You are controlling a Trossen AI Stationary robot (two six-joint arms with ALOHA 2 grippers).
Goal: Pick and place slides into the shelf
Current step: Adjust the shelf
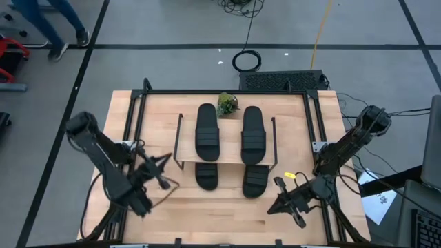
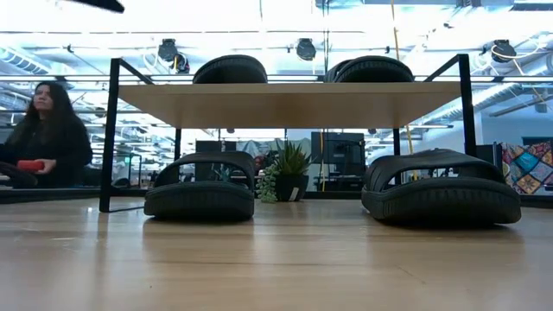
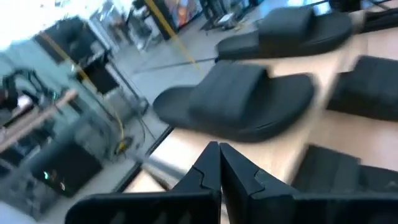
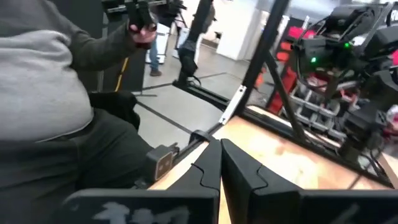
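1. Since all four slides already sit in the shelf [image 1: 178, 141], the high view shows both arms drawn back to the near corners of the table [image 1: 227, 213]: the left gripper [image 1: 164, 180] near the shelf's left end, the right gripper [image 1: 284, 202] near its right front, neither touching anything. Two slides lie side by side on the top board, the left one [image 1: 207, 131] and the right one [image 1: 253, 133]; two more poke out from the lower tier, one on the left [image 1: 206, 176] and one on the right [image 1: 255, 180]. A small plant [image 1: 227, 104] stands behind the shelf.

2. At table height, the low view shows the lower pair, one slide [image 2: 200, 187] and its mate [image 2: 441, 186], resting flat under the top board, well apart, their wide strap bands arched. The job looks finished to me. A standing person [image 2: 43, 134] is in the room behind.

3. In the left wrist view, the left gripper's fingers [image 3: 239, 177] are pressed together, empty, aimed towards a matte black slide [image 3: 242, 102].

4. In the right wrist view, the right gripper's fingers [image 4: 239, 171] are likewise closed on nothing; a person in a grey top [image 4: 37, 81] sits beyond the table edge.
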